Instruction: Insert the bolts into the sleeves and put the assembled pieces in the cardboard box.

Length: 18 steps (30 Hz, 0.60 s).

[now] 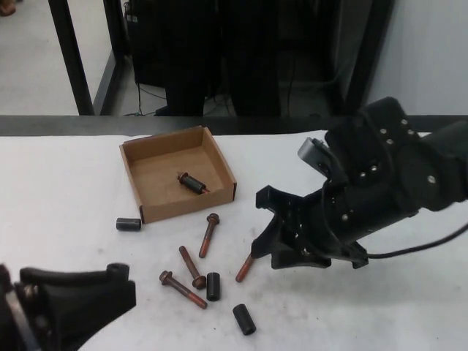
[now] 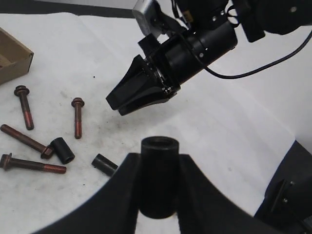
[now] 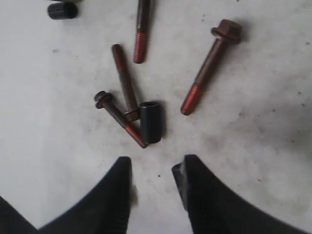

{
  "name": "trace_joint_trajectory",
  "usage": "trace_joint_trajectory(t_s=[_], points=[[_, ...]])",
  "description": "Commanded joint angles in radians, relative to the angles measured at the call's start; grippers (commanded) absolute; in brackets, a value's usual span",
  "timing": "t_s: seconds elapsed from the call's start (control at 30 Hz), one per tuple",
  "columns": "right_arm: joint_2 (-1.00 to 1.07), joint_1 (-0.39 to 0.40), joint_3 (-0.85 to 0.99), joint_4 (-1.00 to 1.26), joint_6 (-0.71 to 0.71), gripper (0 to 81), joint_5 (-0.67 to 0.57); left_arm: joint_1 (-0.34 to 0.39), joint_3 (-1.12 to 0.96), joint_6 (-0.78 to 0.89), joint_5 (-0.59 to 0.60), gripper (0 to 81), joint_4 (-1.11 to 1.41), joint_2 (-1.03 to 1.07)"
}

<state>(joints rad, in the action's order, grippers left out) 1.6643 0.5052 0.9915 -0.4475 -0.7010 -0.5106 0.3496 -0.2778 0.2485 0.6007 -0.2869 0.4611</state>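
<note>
My left gripper (image 2: 160, 158) is shut on a black sleeve (image 2: 159, 185), held upright at the bench's near left corner (image 1: 110, 285). My right gripper (image 3: 153, 173) is open and hovers just above the bench, right of the scattered parts (image 1: 259, 223). Before its fingers lie a black sleeve (image 3: 150, 122) touching two crossed bolts (image 3: 122, 83), and a rusty bolt (image 3: 212, 66) apart from them. One bolt (image 1: 246, 268) lies right beside this gripper. The cardboard box (image 1: 219, 157) at the back holds one assembled piece (image 1: 192, 183).
Another bolt (image 1: 209, 234) lies in front of the box. Loose sleeves rest left of the box (image 1: 128, 224) and near the front (image 1: 244, 319). The bench's far edge runs behind the box. Open white surface spreads to the right and far left.
</note>
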Motion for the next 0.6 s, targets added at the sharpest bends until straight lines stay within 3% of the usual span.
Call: trace_joint_trajectory(t_s=[0.0,0.57], points=[[0.064,0.002,0.082,-0.088,-0.012,34.8,0.060,-0.002,0.041,0.046,-0.008,0.8,0.023,-0.068],[0.331,0.030,0.477,-0.440,0.038,34.8,0.253,-0.002,0.054,0.061,-0.009,0.8,0.031,-0.081]])
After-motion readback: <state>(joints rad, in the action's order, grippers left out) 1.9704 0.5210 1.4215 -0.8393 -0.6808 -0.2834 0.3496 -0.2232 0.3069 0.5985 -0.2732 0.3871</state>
